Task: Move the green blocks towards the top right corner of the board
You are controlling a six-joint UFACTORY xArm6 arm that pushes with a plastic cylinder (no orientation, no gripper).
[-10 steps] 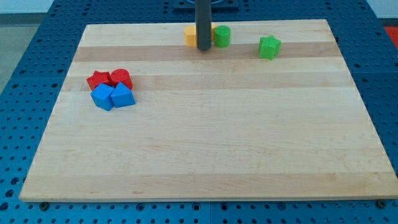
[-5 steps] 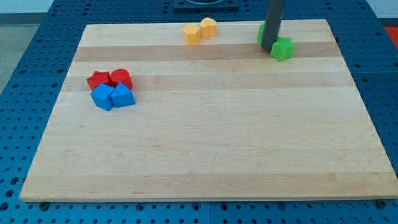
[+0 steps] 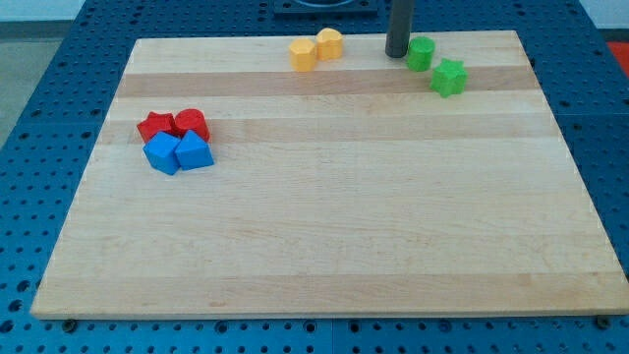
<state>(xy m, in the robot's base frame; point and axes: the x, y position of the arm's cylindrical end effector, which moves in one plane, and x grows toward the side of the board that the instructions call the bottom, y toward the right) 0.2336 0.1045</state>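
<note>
A green cylinder block (image 3: 421,53) stands near the board's top edge, right of centre. A green star block (image 3: 449,77) lies just below and to the right of it, close but apart. My tip (image 3: 397,53) rests on the board just left of the green cylinder, very near it or touching. The dark rod rises from the tip out of the view's top.
Two yellow blocks (image 3: 316,49) sit together at the top centre, left of my tip. Two red blocks (image 3: 174,125) and two blue blocks (image 3: 178,152) cluster at the board's left. The wooden board (image 3: 324,236) lies on a blue perforated table.
The green cylinder was pushed right from beside the yellow blocks to next to the green star, which shifted right. My tip then drew back left, uncovering the cylinder.
</note>
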